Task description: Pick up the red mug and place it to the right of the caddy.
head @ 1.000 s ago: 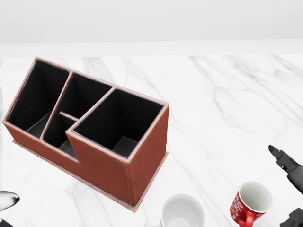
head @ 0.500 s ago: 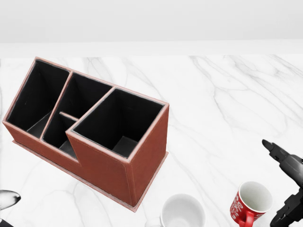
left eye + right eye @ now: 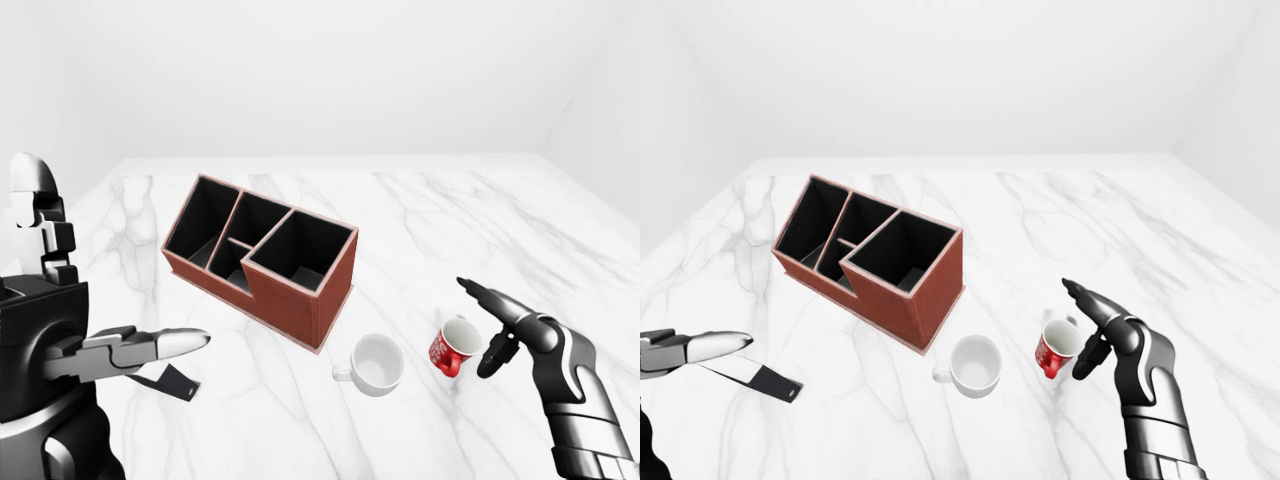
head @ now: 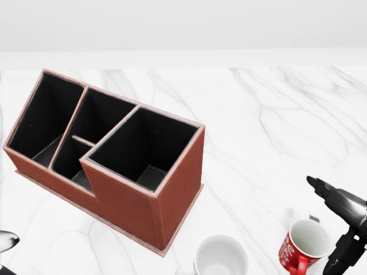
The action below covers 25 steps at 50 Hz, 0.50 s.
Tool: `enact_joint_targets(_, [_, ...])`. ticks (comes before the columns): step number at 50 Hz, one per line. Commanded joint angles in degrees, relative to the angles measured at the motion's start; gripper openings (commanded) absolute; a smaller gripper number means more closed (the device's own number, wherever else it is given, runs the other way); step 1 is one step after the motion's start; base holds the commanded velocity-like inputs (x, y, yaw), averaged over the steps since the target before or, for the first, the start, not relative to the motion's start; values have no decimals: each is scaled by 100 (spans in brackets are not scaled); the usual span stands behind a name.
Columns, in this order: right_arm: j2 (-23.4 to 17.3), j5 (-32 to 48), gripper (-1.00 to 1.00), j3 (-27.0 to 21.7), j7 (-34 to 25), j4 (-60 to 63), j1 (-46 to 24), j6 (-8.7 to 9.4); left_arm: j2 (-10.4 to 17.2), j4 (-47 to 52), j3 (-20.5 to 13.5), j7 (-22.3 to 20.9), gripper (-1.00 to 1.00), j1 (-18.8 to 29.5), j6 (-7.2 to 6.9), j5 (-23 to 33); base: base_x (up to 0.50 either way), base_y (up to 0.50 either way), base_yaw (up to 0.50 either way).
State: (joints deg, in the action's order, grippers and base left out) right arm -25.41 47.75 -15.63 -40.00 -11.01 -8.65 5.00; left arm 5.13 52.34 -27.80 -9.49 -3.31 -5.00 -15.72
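One red mug (image 3: pixel 455 347), 1 white mug (image 3: pixel 376 364), 1 caddy (image 3: pixel 262 256), 2 hands open.

The right hand (image 3: pixel 497 325) comes up from the bottom right of the left-eye view on a bent grey forearm (image 3: pixel 580 410). Its fingers are spread apart: one long finger (image 3: pixel 478 293) points up and to the left, while a shorter one (image 3: pixel 492 358) hangs downward below it. The left hand (image 3: pixel 140 347) reaches in from the left edge, held level, with its pale fingers (image 3: pixel 175 342) stretched straight out to the right and lying close together, closed on nothing.
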Motion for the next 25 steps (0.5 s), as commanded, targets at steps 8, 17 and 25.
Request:
enact_joint_targets(8, [187, 521, 96, 77, 0, 267, 115, -6, 35, 93, -138, 12, 100, 1, 0, -133, 0, 0, 0])
enact_joint_targets(17, [89, 593, 96, 145, 0, 84, -191, 0, 38, 101, -118, 6, 100, 12, 0, -115, 0, 0, 0])
enact_joint_targets(25, [102, 575, 97, 169, 0, 128, -204, 0, 53, 79, -130, 12, 100, 31, 0, -118, 0, 0, 0])
